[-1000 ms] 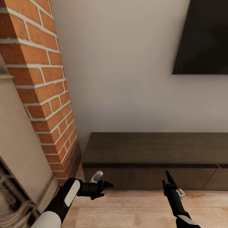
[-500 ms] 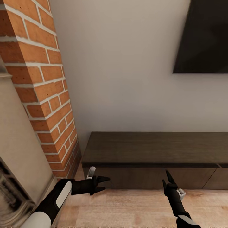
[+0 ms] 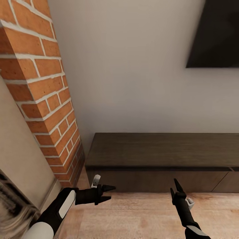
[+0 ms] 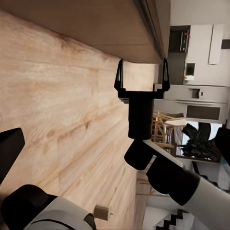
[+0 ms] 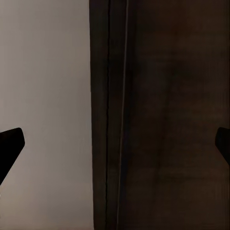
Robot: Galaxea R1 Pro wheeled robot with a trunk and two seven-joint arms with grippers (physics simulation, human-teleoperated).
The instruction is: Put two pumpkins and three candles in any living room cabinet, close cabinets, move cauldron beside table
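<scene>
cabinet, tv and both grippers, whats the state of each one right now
cabinet: drawer fronts flush, closed, top bare
left gripper: open, empty, pointing sideways along the cabinet front, low over the wood floor
right gripper: open, empty, aimed at the cabinet front
TV: on the wall above the cabinet, screen dark
</scene>
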